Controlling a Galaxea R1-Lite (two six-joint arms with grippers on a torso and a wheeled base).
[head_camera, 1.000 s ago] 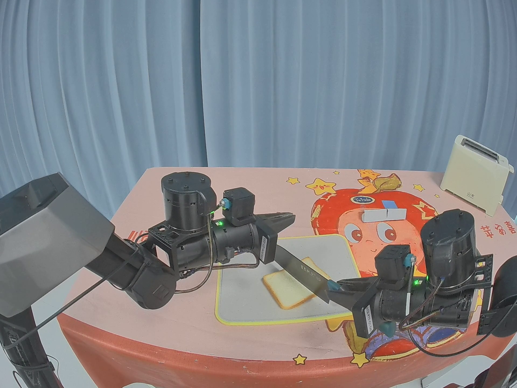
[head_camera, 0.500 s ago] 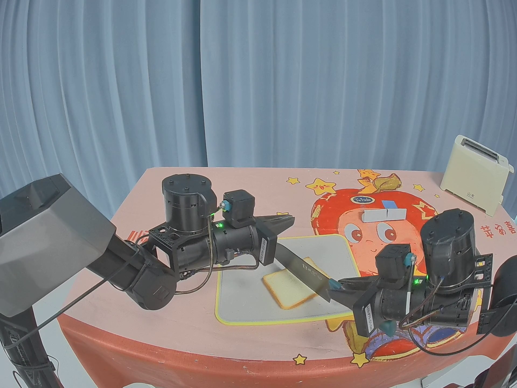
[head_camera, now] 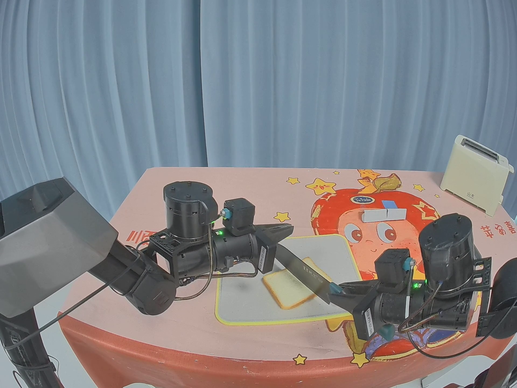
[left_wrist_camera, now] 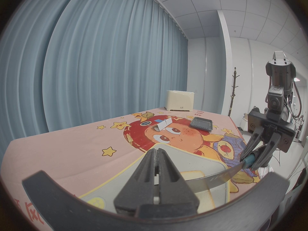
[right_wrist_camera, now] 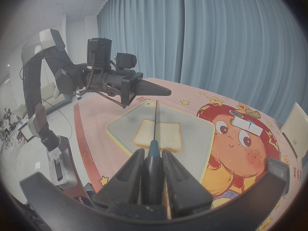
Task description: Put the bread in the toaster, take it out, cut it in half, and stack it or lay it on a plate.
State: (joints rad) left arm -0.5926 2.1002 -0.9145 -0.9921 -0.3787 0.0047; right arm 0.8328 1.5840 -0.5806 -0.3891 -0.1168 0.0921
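Now the right gripper (right_wrist_camera: 152,153), jaws clamped on the knife (head_camera: 301,268), holds it over the bread (right_wrist_camera: 170,137) on the cutting board (right_wrist_camera: 195,135). The left gripper (left_wrist_camera: 156,152) has its jaws closed near the tip.

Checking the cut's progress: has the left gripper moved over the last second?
Yes. The left gripper has dropped slightly toward the cutting board, judged against the unmoved toaster.

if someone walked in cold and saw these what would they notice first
First the knife, gripped by its handle in the right tool, with its blade lined up across the middle of the bread slice on the cutting board. Next the left tool, shut, by the blade's tip. The cream toaster stands at the far right corner of the table.
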